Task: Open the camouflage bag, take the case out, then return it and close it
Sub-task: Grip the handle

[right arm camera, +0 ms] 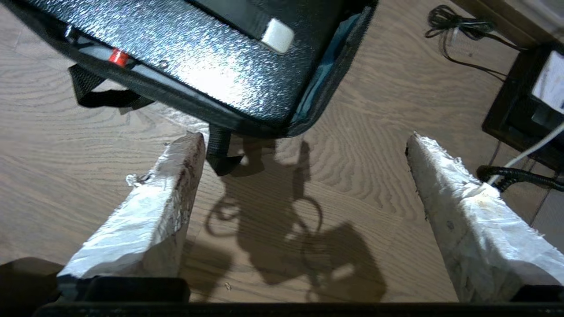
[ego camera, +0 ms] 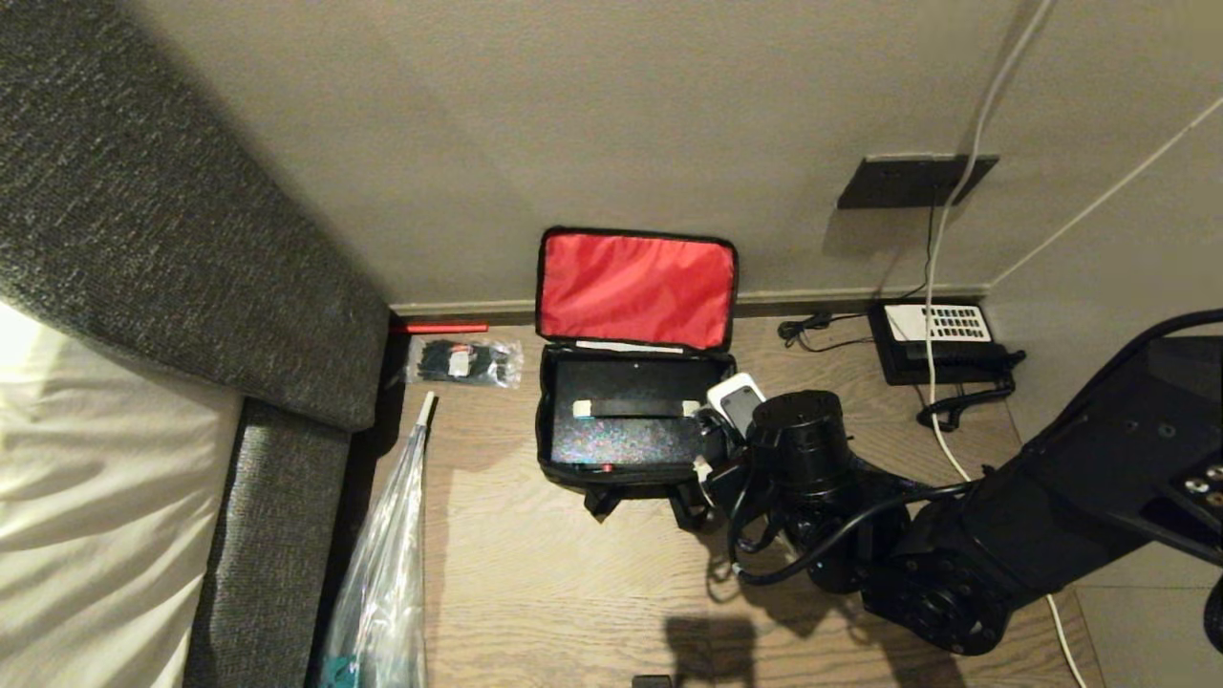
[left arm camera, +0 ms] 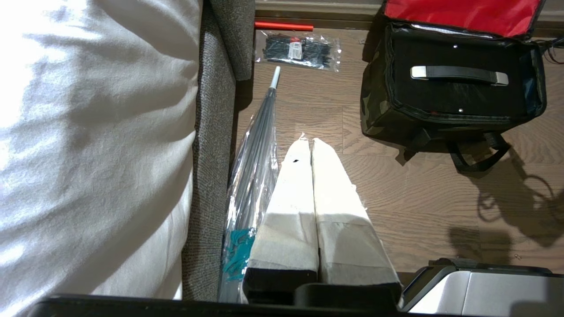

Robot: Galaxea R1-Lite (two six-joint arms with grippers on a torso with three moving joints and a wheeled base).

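Note:
The camouflage bag (ego camera: 543,449) stands open on the wood floor by the wall, its red-lined lid (ego camera: 635,287) leaning back upright. The case (ego camera: 626,435), black with a speckled top, a strap handle and a small red latch, lies flat inside it. My right gripper (ego camera: 721,435) hovers at the bag's front right corner. In the right wrist view this gripper (right arm camera: 302,136) is open wide over bare floor, just short of the bag (right arm camera: 326,83) and case (right arm camera: 211,66), holding nothing. My left gripper (left arm camera: 307,141) is shut and parked over the floor, left of the bag (left arm camera: 379,114).
A black telephone (ego camera: 941,339) with cables (ego camera: 941,420) sits right of the bag by the wall. A packet of cable ties (ego camera: 463,361) and a red stick (ego camera: 438,328) lie to its left. A wrapped umbrella (ego camera: 392,564) rests along the grey upholstered furniture (ego camera: 143,239).

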